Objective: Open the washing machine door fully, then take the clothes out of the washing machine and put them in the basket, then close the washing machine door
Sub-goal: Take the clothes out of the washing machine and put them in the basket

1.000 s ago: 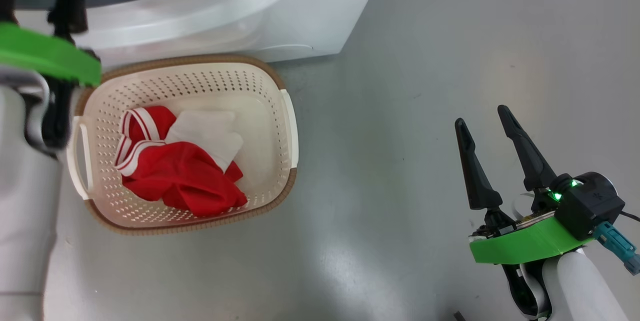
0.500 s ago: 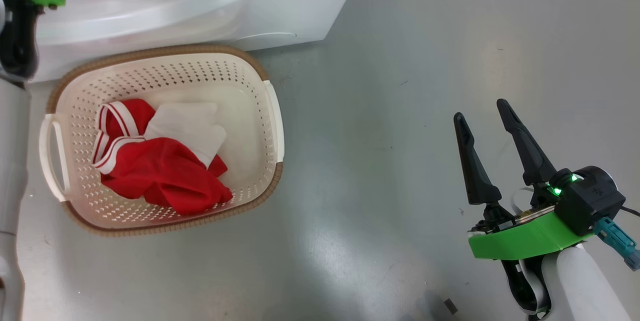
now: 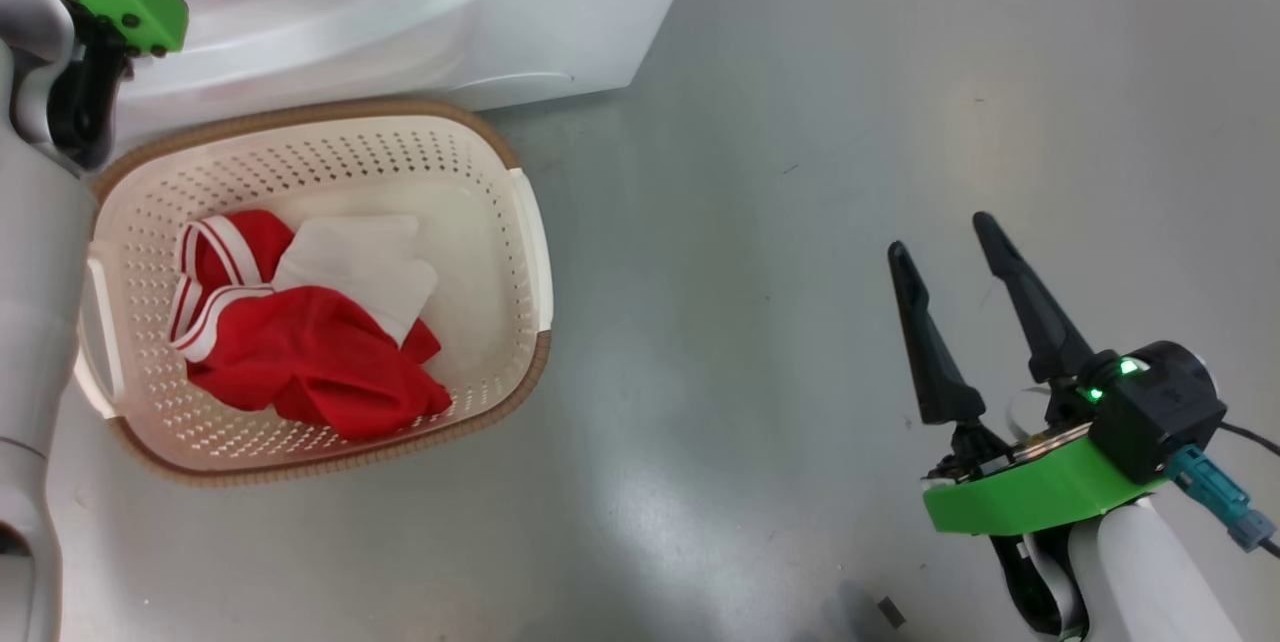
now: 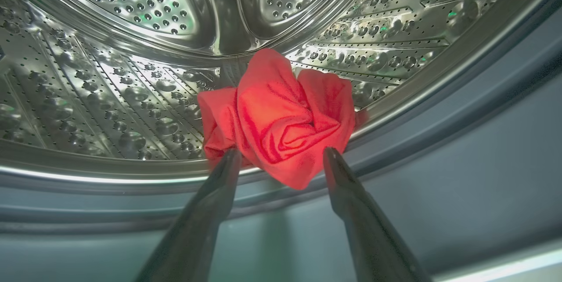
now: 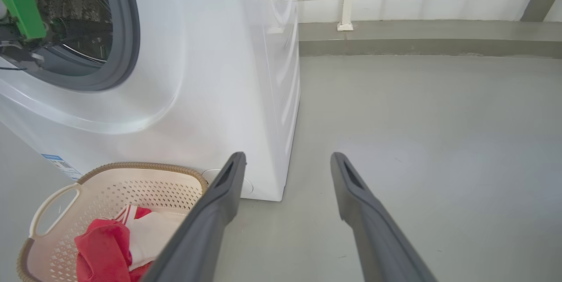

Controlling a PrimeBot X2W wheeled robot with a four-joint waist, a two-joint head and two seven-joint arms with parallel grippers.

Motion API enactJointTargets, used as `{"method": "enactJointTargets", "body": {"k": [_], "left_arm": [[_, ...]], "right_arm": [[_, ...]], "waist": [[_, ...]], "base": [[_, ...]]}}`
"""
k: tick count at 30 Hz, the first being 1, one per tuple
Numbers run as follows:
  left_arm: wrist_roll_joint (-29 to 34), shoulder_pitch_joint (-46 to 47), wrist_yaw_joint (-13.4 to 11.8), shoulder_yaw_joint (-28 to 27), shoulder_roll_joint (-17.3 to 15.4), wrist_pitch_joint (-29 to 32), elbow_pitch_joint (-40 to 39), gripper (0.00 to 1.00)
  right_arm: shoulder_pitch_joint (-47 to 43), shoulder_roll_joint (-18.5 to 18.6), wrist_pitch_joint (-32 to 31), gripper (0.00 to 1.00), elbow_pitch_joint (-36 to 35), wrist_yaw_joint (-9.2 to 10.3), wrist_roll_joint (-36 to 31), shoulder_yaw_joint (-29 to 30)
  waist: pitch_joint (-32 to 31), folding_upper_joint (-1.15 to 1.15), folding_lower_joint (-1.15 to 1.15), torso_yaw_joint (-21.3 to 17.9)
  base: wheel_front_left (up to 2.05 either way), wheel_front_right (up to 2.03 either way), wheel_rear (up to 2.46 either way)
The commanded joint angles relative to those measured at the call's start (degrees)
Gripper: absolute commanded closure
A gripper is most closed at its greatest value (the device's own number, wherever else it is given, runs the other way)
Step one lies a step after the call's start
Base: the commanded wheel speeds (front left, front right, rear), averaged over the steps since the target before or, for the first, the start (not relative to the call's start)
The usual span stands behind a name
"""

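Ideally, the left gripper (image 4: pixel 281 154), held wide open astride the red garment (image 4: pixel 276 110) at the lip of the steel drum (image 4: pixel 109 97), should be advanced deeper before being closed, so a thick fold is caught.

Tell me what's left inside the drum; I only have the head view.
Observer: One crumpled red garment lies at the front lip of the drum.
Operator: Report the grip.
Observer: The left gripper points into the drum, jaws open, one fingertip either side of the garment's near fold, not closed on it.
Operator: Check the arm at the opening.
Observer: In the right wrist view, the left arm's green mount sits within the outline of the grey rubber ring.
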State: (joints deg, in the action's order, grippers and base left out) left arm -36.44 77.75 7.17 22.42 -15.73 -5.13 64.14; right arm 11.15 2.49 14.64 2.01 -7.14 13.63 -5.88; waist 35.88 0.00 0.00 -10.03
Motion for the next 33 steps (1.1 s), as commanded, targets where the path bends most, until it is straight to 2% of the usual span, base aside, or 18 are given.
{"method": "enactJointTargets", "body": {"k": [1, 29, 30, 32, 33], "left_arm": [[-0.12, 1.37, 0.32, -0.32, -2.42, -0.26, -0.56, 0.0], [-1.63, 5.71, 0.32, 4.24, -2.97, -5.65, 6.53, 0.0], [-1.58, 5.79, 0.32, 4.59, -2.98, -5.91, 6.31, 0.2], [-1.75, 5.88, 0.32, 5.14, -3.09, -6.28, 5.92, 0.88], [-1.74, 5.92, 0.32, 5.49, -3.15, -6.54, 5.66, 1.0]], "right_arm": [[-1.51, 0.39, 0.36, 0.0, -1.15, -0.35, -0.1, -1.45], [-2.54, 0.39, 0.36, 0.0, -2.25, -0.35, 0.91, -2.22], [-2.51, 0.39, 0.36, 0.0, -2.27, -0.35, 0.93, -2.21], [-2.44, 0.39, 0.36, 0.0, -2.27, -0.35, 0.97, -2.23], [-2.41, 0.39, 0.36, 0.0, -2.27, -0.35, 0.98, -2.22]], "waist": [[-0.2, 0.0, 0.0, -0.36], [2.44, 0.0, 0.0, -3.26], [2.49, 0.0, 0.0, -3.35], [2.54, 0.0, 0.0, -3.51], [2.55, 0.0, 0.0, -3.55]], "base": [[0.0, 0.0, 0.0], [0.0, 0.0, 0.0], [0.0, 0.0, 0.0], [0.0, 0.0, 0.0], [0.0, 0.0, 0.0]]}}
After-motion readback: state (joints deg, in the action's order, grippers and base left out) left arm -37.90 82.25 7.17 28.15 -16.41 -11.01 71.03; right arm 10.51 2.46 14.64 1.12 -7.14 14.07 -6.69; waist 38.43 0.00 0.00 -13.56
